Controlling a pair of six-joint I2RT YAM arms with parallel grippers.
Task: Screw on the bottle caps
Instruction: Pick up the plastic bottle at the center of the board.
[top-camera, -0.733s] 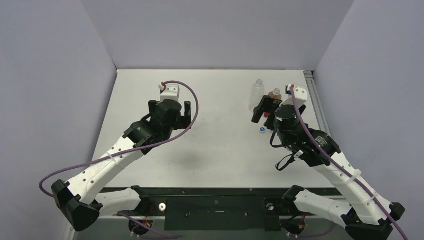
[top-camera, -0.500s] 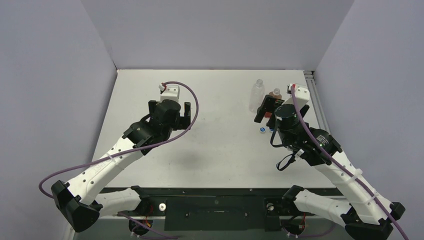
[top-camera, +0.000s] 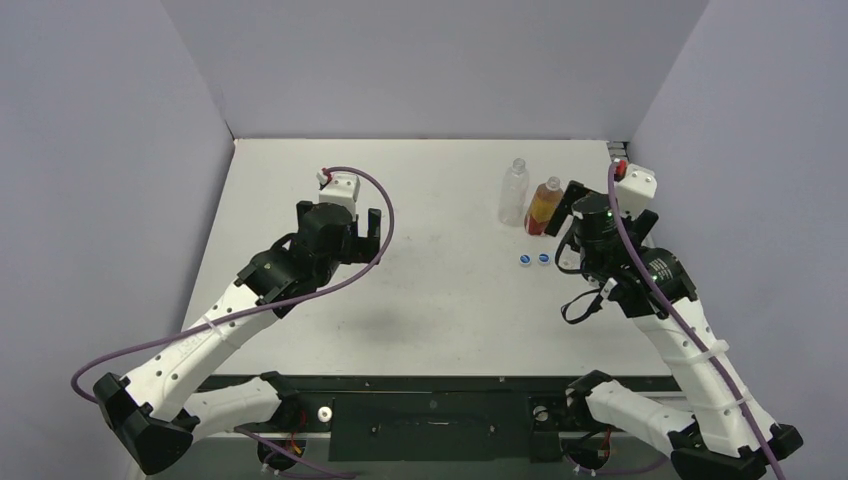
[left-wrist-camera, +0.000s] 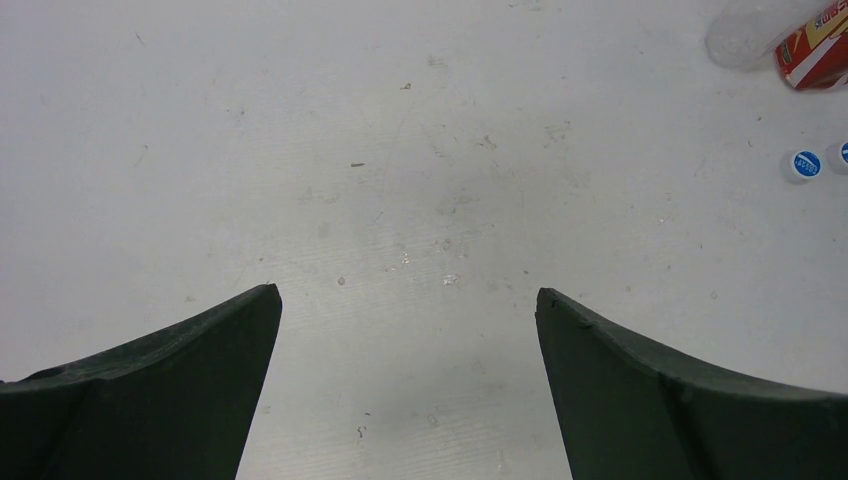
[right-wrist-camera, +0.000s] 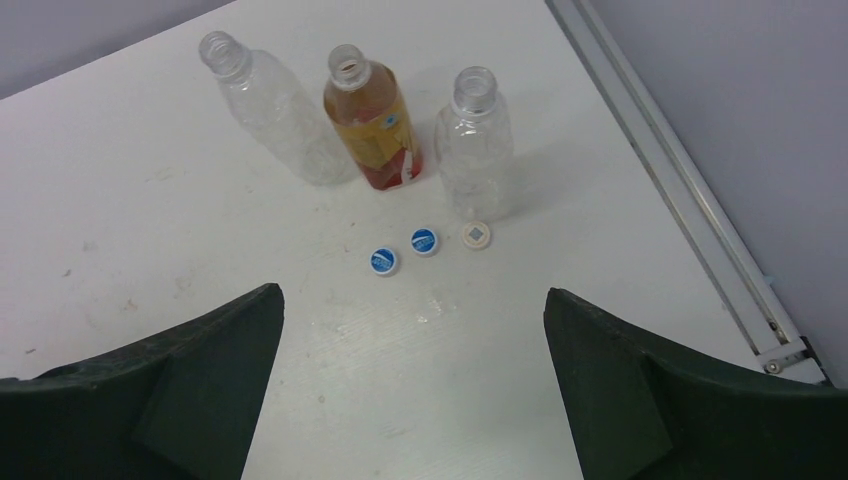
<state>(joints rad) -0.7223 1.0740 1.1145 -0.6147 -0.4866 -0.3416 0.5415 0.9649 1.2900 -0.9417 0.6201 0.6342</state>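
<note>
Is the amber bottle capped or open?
Open. The amber bottle stands upright with a bare, open mouth in the right wrist view; three caps lie loose on the table in front.

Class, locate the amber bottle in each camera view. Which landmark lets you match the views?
Top external: the amber bottle stands upright, upper right of centre.
Left wrist: top right corner, only its red-banded base shows.
Right wrist: upper centre, upright, uncapped.
Shared landmark: the leftmost blue-and-white cap, lying near it.
</note>
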